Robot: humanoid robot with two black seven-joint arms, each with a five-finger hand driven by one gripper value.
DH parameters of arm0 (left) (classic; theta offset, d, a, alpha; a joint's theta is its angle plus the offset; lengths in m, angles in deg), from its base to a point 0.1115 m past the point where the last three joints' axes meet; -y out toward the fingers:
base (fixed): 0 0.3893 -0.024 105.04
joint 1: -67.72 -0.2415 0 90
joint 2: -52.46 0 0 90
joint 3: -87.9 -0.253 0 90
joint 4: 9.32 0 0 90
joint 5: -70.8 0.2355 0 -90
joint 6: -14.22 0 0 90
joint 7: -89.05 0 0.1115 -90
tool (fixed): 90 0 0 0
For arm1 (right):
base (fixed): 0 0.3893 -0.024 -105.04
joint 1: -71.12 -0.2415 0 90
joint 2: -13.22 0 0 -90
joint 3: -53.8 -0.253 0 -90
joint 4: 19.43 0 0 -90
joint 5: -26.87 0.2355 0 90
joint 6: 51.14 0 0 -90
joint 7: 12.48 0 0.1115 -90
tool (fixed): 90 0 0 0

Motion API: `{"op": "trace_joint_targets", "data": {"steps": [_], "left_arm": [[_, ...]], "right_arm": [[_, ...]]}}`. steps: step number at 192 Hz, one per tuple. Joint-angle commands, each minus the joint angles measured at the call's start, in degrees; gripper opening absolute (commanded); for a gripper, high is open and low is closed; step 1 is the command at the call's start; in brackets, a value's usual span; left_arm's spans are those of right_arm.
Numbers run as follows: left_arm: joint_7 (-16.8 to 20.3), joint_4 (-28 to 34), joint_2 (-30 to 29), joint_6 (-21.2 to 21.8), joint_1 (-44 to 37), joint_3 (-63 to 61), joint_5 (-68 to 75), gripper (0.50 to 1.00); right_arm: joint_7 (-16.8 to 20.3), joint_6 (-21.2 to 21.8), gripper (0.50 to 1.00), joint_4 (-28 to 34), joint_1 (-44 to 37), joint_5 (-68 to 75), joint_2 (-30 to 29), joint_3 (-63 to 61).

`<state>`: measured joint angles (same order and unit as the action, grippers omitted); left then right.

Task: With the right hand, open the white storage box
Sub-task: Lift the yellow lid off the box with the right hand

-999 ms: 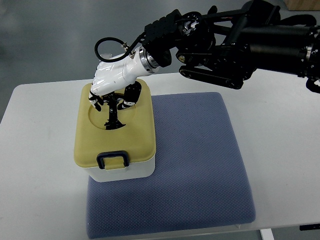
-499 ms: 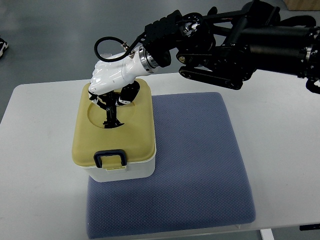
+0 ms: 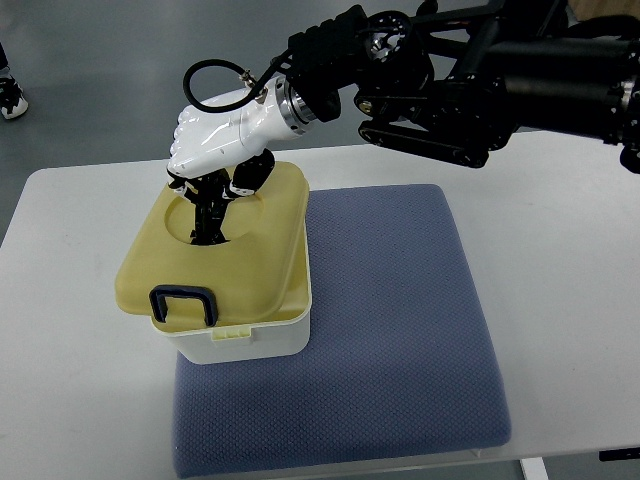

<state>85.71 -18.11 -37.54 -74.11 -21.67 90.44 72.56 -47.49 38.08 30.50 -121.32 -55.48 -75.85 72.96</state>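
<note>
A white storage box stands on the back left of a blue mat. Its tan lid is lifted off the box at the front and left and sits tilted. A dark latch is on the lid's front edge. My right hand, white with black fingers, comes in from the right and is shut on the black handle in the round recess on top of the lid. The left arm is not in view.
The mat lies on a white table. Grey floor lies beyond the table's far edge. A shoe of a person shows at the far left edge.
My right hand has risen and moved left with the handle. The lid has come up off the box at its front and now sits tilted, shifted to the left.
</note>
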Motion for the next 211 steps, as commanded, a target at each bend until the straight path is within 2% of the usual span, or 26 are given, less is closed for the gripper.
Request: {"op": "trace_joint_targets", "data": {"steps": [1, 50, 116, 153, 188, 211], "left_arm": [[0.0, 0.0, 0.0, 0.0, 0.0, 0.0, 0.0, 1.000], [0.0, 0.0, 0.0, 0.0, 0.0, 0.0, 0.0, 1.000], [0.0, 0.0, 0.0, 0.0, -0.1, 0.0, 0.0, 1.000], [0.0, 0.0, 0.0, 0.0, -0.1, 0.0, 0.0, 1.000], [0.0, 0.0, 0.0, 0.0, -0.1, 0.0, 0.0, 1.000], [0.0, 0.0, 0.0, 0.0, -0.1, 0.0, 0.0, 1.000]], "right_arm": [[0.0, 0.0, 0.500, 0.1, -2.6, 0.1, 0.5, -0.4], [0.0, 0.1, 0.500, 0.6, -5.8, 0.3, 5.8, -0.4], [0.0, 0.4, 0.500, 9.8, -6.5, -0.9, 23.3, -0.3], [0.0, 0.2, 0.500, 12.9, -2.9, -3.5, 31.4, -0.2], [0.0, 0.0, 0.500, 12.9, 1.6, -4.8, 35.7, -0.3], [0.0, -2.6, 0.500, 12.9, 5.2, -5.1, 38.3, -0.3]]}}
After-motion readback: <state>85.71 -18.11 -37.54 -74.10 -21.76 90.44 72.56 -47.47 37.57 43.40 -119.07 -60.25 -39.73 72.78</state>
